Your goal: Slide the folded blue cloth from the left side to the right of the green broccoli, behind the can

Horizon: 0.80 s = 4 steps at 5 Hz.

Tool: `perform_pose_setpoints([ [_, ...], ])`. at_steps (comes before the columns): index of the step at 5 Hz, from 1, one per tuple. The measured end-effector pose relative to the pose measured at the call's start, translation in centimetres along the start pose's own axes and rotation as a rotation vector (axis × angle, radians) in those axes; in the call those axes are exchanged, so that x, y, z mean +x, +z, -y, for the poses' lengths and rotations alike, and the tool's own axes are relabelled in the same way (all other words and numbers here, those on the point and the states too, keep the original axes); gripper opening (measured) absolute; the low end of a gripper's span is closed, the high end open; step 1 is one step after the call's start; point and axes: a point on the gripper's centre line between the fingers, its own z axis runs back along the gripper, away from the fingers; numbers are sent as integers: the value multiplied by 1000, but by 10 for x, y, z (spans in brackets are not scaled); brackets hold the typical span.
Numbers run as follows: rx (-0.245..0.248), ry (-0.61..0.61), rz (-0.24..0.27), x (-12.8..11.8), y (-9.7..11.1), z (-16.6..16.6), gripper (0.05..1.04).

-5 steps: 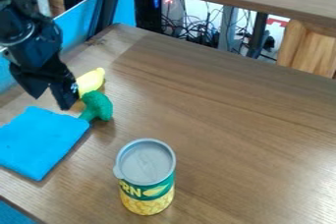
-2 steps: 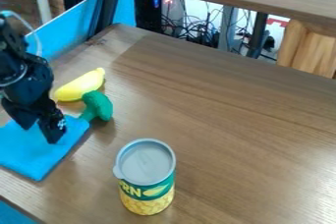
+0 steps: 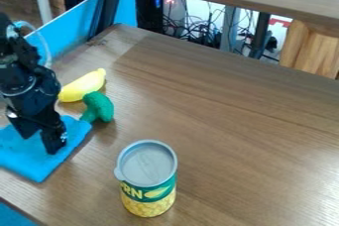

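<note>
Bottom centre, corn can (image 3: 147,179) is stood upright. Left side, blue cloth (image 3: 31,163) is laid flat, overhung by black gripper (image 3: 39,142), fingers held apart. Beyond, green broccoli (image 3: 99,106) is placed by the cloth's corner, backed by yellow banana (image 3: 84,85).

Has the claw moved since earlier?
Yes. Against the unmoved green broccoli, the claw has moved down the view, from beside the yellow toy to over the blue cloth.
</note>
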Motion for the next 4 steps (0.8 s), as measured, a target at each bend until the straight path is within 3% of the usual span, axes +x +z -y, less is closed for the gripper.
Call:
perform_pose_setpoints([
  [1, -40, -60, 34, 17, -2, 34, 1004],
  [2, -88, -189, 52, 34, 0, 92, 1004],
  [4, -138, -248, 74, 56, 3, 137, 1004],
])
